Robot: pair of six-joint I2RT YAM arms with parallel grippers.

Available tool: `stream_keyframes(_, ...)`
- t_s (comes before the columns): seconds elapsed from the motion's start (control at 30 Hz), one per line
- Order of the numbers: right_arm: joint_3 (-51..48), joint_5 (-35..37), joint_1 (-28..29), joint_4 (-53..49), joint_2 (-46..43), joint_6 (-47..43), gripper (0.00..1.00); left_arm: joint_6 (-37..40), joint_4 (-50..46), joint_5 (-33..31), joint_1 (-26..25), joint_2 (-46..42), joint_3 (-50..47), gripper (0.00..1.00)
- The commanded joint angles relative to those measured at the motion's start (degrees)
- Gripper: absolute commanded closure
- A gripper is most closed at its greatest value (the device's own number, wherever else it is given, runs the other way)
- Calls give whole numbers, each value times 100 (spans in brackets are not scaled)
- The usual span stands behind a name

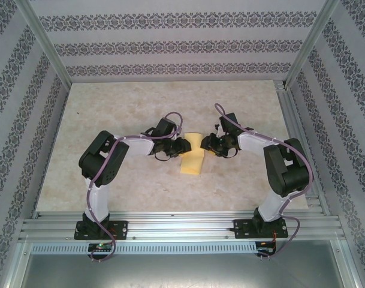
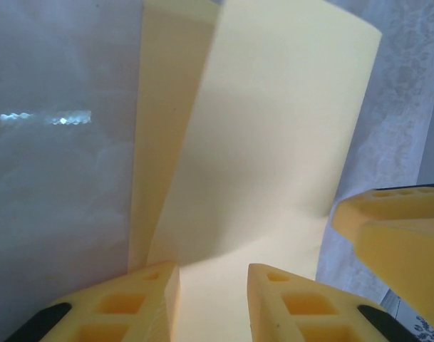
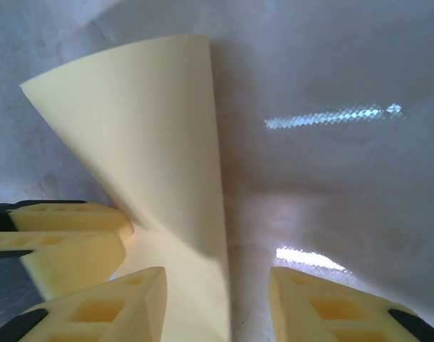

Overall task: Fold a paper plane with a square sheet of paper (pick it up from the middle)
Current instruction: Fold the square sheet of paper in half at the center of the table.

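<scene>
The square sheet of paper (image 1: 193, 161) is pale yellow and lies folded lengthwise mid-table between both grippers. My left gripper (image 1: 181, 144) is at the paper's left edge and my right gripper (image 1: 210, 144) is at its right edge. In the left wrist view the paper (image 2: 274, 142) shows a raised upper flap over a lower layer; my left gripper (image 2: 213, 288) stands open over it, jaws apart and not pinching. In the right wrist view the paper (image 3: 152, 142) curls up, its long edge running between the jaws of my open right gripper (image 3: 217, 296). Each wrist view catches the other gripper's yellow fingers (image 2: 398, 235) (image 3: 60, 239).
The beige tabletop (image 1: 110, 114) is ringed by patterned walls (image 1: 170, 48) and an aluminium frame (image 1: 182, 225) at the near edge. Both arms bend inward toward the middle.
</scene>
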Motion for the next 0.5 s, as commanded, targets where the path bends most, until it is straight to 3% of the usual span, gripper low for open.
stream_keyframes(0.0, 102, -16, 82, -26, 171, -76, 57, 91, 195, 42, -85, -342, -86, 64)
stream_keyframes(0.47, 300, 364, 352, -271, 314, 1, 57, 154, 45, -220, -74, -534, -191, 59)
